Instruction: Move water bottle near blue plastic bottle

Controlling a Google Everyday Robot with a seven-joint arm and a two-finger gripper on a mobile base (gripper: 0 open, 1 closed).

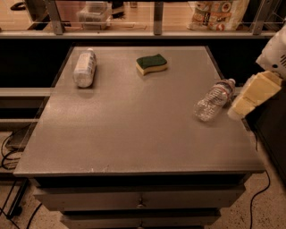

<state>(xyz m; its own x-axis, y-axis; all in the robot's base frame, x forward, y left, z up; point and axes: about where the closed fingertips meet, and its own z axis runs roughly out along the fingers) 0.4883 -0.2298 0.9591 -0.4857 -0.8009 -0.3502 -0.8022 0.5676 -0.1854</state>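
Observation:
The water bottle (213, 100), clear and crinkled with a white cap, lies on its side near the right edge of the grey table (134, 134), cap pointing to the back right. The blue plastic bottle (85, 68), opaque and whitish, lies on its side at the back left of the table. My gripper (243, 105), cream-coloured, hangs at the right edge of the view, just right of the water bottle and apart from it. It holds nothing that I can see.
A green and yellow sponge (152, 64) lies at the back middle of the table. A shelf rail with bags and a container (94, 11) runs behind the table. Cables lie on the floor at the left and right.

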